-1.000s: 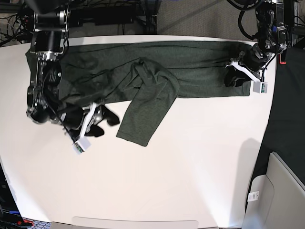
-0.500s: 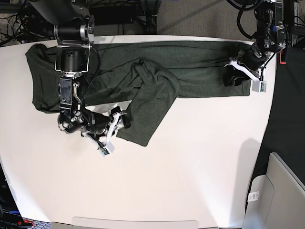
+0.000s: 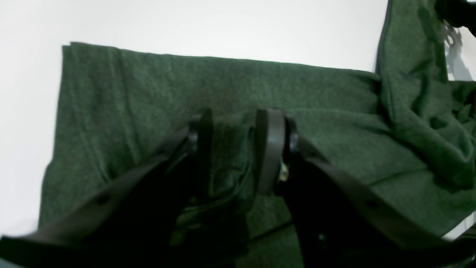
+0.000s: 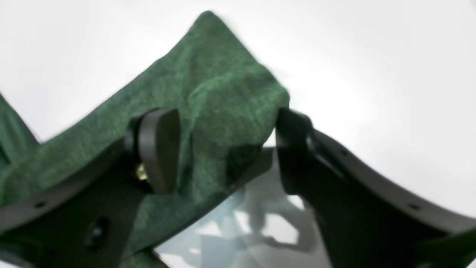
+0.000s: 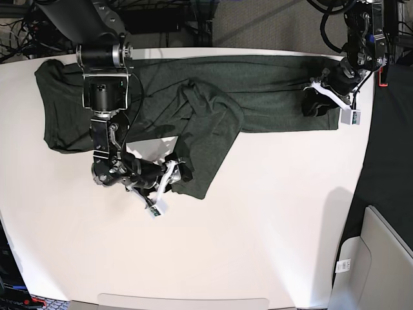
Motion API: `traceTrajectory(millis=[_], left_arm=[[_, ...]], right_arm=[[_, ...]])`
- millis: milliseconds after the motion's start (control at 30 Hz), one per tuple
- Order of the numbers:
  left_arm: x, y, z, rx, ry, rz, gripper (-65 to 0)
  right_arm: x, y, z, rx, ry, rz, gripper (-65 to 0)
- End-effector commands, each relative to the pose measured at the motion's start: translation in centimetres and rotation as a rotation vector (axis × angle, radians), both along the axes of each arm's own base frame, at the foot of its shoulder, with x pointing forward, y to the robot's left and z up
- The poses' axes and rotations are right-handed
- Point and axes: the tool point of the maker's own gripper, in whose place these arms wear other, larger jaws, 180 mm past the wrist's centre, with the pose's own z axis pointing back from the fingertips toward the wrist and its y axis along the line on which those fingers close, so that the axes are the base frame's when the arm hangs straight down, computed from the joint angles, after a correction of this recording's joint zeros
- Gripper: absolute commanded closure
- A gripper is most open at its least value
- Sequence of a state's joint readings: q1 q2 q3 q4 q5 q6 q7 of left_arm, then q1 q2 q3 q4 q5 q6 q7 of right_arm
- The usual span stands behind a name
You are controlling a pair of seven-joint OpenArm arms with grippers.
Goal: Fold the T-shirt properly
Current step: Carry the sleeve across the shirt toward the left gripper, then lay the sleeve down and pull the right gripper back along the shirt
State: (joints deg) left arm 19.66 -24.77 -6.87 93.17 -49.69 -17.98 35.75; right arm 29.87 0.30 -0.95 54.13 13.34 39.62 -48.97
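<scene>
Near edge of the scene: bare white table point(image 5: 258, 245), nothing folded onto it yet.
Near left, right gripper point(image 5: 173, 173): its fingers are spread wide around the loose end of the sleeve point(image 5: 200, 148), with cloth bunched between them; in the right wrist view one pad point(image 4: 158, 149) touches the fabric while the other stands just clear of it, so I judge this a grasp being set up, not yet a firm pinch.
Middle, T-shirt point(image 5: 258, 90): it lies spread in a long band across the far half of the table, wrinkled at the left end, with one sleeve draped diagonally toward the near side.
Far right, left gripper point(image 5: 321, 97): partly drawn together, holding nothing and hovering above the fabric near the shirt's right-hand edge, as the left wrist view shows.
Done so far: the garment is laid out and both ends are in reach of the arms.
Left to do: bringing the sleeve in over the body, then every body fold; I judge the task early.
</scene>
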Motion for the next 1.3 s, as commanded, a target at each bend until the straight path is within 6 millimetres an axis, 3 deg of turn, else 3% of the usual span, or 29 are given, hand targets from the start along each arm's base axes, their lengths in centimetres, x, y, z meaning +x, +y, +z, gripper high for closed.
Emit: traceTrajectory(millis=[0,133,233,433,567,700,867,967,1200,1267], left_arm=[[0.8,0.4,1.3,0.008,-0.048,-0.003,-19.6],[0.8,0.4,1.3,0.008,-0.048,-0.003,-19.6],[0.8,0.5,1.3,0.008,-0.048,-0.001,-19.6],[0.8,0.5,1.3,0.009,-0.049,0.000,-19.6],[0.9,0.5,1.4,0.009,-0.052,0.000,-19.6],[0.9,0.5,1.4,0.009,-0.052,0.000,-19.6],[0.9,0.5,1.4,0.009,-0.052,0.000,-19.6],[0.9,0.5,1.4,0.009,-0.052,0.000,-19.6],[0.6,0.8,1.5,0.012,-0.051,0.008,-19.6],[0.6,1.9,2.7,0.028,-0.084,0.035,-19.6]], right_arm=[[-1.6,0.1,-1.3,-0.076,0.068,0.056,-29.2],[-2.8,0.9,-1.5,-0.115,0.083,0.109,-8.9],[-3.1,1.8,-0.6,-0.065,0.065,0.117,-0.8],[-4.5,4.2,0.6,0.113,0.098,0.121,-0.4],[-5.4,6.5,3.1,0.267,0.066,0.132,-0.4],[-7.5,11.0,6.4,0.379,0.027,0.268,-0.4],[-11.5,17.3,12.6,0.537,-0.054,0.484,-0.4],[-14.0,20.4,15.0,0.568,-0.095,0.594,-0.4],[-17.5,24.4,16.3,0.605,-0.079,0.713,-0.4],[-18.1,24.8,16.3,0.606,-0.073,0.734,-0.4]])
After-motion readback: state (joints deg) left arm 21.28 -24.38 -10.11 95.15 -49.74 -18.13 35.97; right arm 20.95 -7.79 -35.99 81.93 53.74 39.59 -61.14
